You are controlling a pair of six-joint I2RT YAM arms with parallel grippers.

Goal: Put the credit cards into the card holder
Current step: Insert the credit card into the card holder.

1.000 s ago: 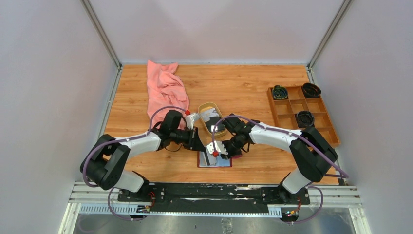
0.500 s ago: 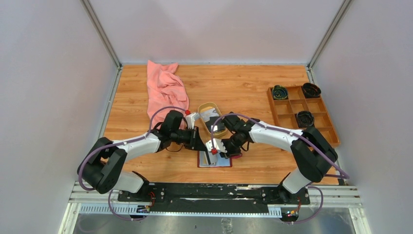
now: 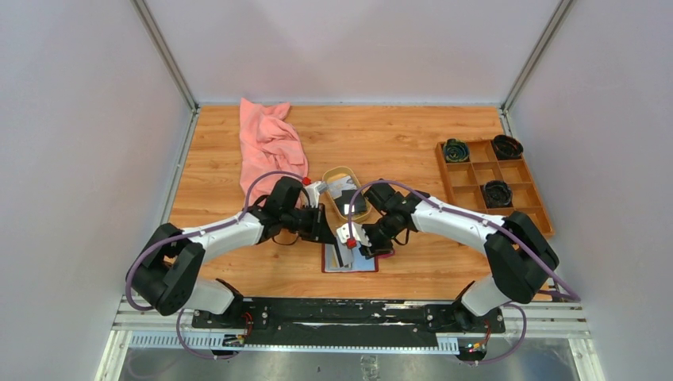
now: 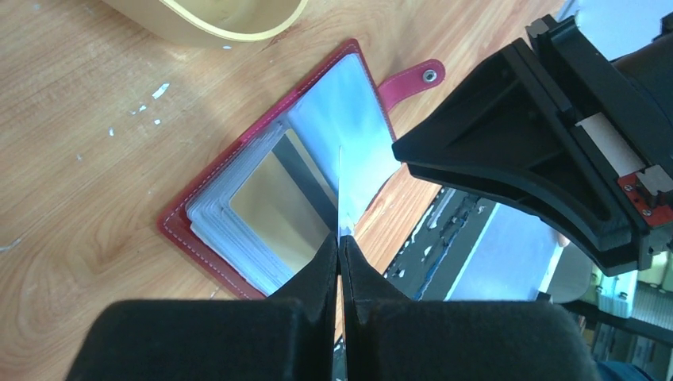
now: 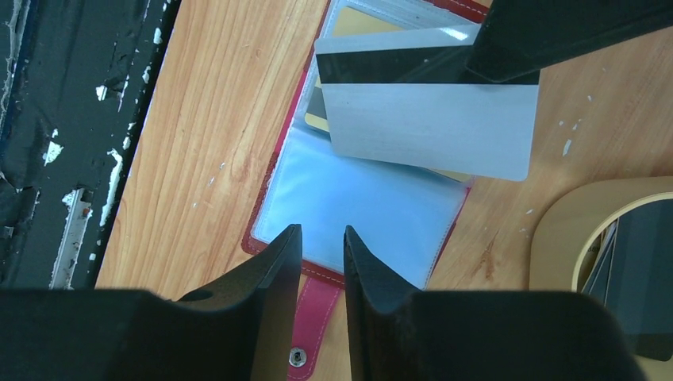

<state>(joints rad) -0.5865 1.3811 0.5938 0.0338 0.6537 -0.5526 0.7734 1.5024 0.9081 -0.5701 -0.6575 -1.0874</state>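
The card holder (image 3: 350, 261) lies open on the table, dark red with clear sleeves (image 5: 357, 198) and a snap strap. My left gripper (image 4: 340, 242) is shut on a silver credit card with a black stripe (image 5: 428, 119). It holds the card on edge just above the holder's pockets (image 4: 238, 214). My right gripper (image 5: 321, 234) hovers over the holder's right sleeve, open a little with nothing between its fingers. More dark credit cards (image 3: 349, 200) lie in the tan oval dish (image 3: 328, 176) just behind.
A pink cloth (image 3: 270, 147) lies at the back left. At the right stands a brown wooden compartment tray (image 3: 524, 194) with dark round items. The two grippers are close together over the holder. A black rail (image 3: 341, 311) runs along the near edge.
The right gripper's jaws have widened and it has shifted slightly away from the card. The left gripper, still shut on the card, has edged a little to the right.
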